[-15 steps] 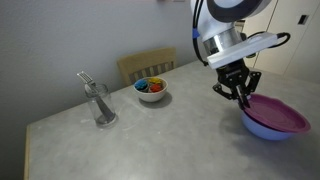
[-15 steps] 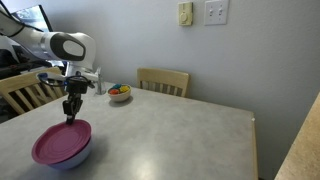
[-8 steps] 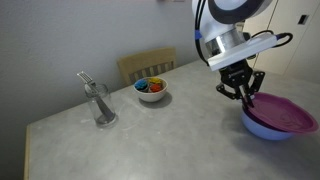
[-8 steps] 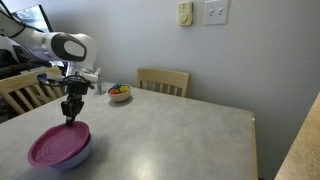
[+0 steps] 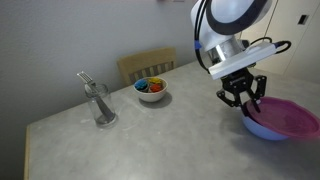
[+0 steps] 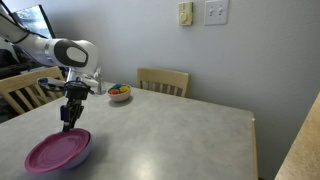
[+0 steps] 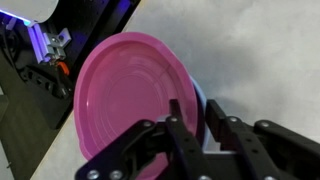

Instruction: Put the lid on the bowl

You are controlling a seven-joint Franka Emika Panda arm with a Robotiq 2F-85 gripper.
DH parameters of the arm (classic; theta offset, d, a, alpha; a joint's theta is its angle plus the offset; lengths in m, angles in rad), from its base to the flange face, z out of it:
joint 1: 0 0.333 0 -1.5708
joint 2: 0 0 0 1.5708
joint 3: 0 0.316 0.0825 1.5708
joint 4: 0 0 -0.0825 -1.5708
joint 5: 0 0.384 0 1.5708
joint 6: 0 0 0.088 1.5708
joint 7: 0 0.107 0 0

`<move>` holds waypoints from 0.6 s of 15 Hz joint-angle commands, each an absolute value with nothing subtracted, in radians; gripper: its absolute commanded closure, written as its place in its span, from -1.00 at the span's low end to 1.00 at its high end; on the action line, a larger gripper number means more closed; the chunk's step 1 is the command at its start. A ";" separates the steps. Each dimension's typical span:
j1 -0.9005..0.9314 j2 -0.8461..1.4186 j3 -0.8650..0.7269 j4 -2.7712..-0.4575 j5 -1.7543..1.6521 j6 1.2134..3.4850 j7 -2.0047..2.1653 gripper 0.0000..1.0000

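Note:
The magenta-pink lid (image 5: 290,117) lies on the periwinkle-blue bowl (image 5: 262,129) near a table edge; both also show in an exterior view, lid (image 6: 55,152) over bowl (image 6: 83,157). My gripper (image 5: 250,104) (image 6: 66,126) reaches down onto the lid's near rim. In the wrist view the lid (image 7: 130,95) fills the middle, with a thin strip of the bowl (image 7: 201,106) beside it. The gripper (image 7: 197,125) has one finger inside the rim and one outside, opening around the lid's rim.
A small white bowl with colourful contents (image 5: 151,89) (image 6: 119,94) sits at the table's far side. A clear glass with a utensil (image 5: 101,105) stands near a corner. A wooden chair (image 5: 147,66) (image 6: 163,80) is behind the table, another chair (image 6: 20,92) beside it.
The gripper has moved toward the table edge, while the bowl has stayed in place. The gripper has opened a little.

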State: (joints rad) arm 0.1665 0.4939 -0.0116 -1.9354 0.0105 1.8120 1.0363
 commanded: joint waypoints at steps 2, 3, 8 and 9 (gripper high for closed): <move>0.166 0.526 -0.004 -1.904 0.014 1.799 1.011 -0.42; 0.167 0.527 -0.004 -1.899 0.014 1.797 1.011 -0.57; 0.175 0.495 -0.003 -1.891 0.005 1.788 1.012 -1.00; 0.173 0.487 -0.001 -1.891 0.009 1.785 1.002 -1.00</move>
State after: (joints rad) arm 0.1734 0.5118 -0.0041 -1.8963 0.0103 1.8097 1.0318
